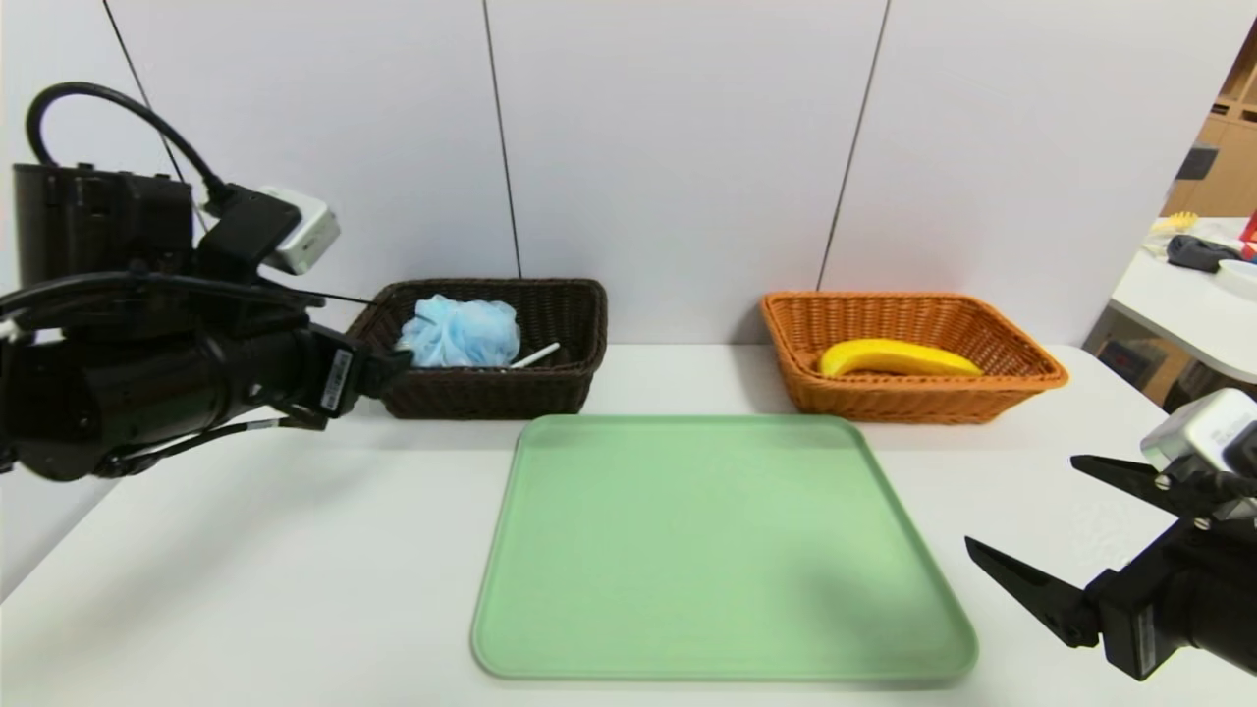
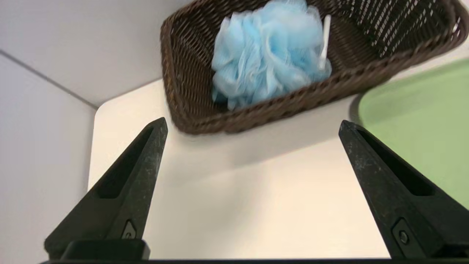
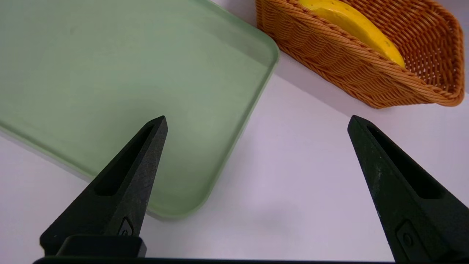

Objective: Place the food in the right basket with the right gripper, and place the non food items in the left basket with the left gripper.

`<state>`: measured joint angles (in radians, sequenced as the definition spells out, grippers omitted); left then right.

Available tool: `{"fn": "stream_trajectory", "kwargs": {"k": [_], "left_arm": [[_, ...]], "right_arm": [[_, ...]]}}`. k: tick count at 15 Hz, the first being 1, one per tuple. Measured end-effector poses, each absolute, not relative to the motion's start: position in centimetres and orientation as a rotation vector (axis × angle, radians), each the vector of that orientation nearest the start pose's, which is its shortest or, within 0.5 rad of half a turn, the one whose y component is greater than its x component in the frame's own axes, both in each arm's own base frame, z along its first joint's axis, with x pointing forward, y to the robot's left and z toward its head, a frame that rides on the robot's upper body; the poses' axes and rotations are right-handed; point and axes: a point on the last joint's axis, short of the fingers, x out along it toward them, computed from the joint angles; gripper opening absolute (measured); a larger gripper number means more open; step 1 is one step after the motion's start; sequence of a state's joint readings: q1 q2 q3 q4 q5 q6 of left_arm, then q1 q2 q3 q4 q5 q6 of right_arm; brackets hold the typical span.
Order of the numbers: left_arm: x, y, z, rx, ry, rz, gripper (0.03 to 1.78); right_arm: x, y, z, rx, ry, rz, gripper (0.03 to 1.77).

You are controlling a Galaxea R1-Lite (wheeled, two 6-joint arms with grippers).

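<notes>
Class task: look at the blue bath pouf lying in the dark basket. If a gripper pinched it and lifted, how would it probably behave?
The bath pouf is bunched, airy mesh, so it would probably squash between the fingers rather than resist. It looks light for its bulk and unlikely to break. Its ruffles lie against the white pen in the dark basket, so lifting it might nudge or snag the pen.
</notes>
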<state>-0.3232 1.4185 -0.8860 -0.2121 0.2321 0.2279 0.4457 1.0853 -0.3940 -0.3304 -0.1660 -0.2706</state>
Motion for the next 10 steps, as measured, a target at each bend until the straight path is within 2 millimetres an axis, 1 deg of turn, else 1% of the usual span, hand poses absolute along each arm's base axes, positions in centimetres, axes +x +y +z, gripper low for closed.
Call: {"fn": "stream_trajectory", "kwargs": {"k": [5, 10], "left_arm": [[17.7, -4.9, 22.8, 0.263, 0.298, -0.052, 1.67], [13.1, -3.3, 21.6, 0.232, 0.269, 0.023, 1.69]], "right_arm": [[13.2, 4.2, 17.9, -0.353, 0.312, 0.205, 1.70], [13.4, 1.9, 18.3, -0.316, 0.316, 0.032, 1.70]]}}
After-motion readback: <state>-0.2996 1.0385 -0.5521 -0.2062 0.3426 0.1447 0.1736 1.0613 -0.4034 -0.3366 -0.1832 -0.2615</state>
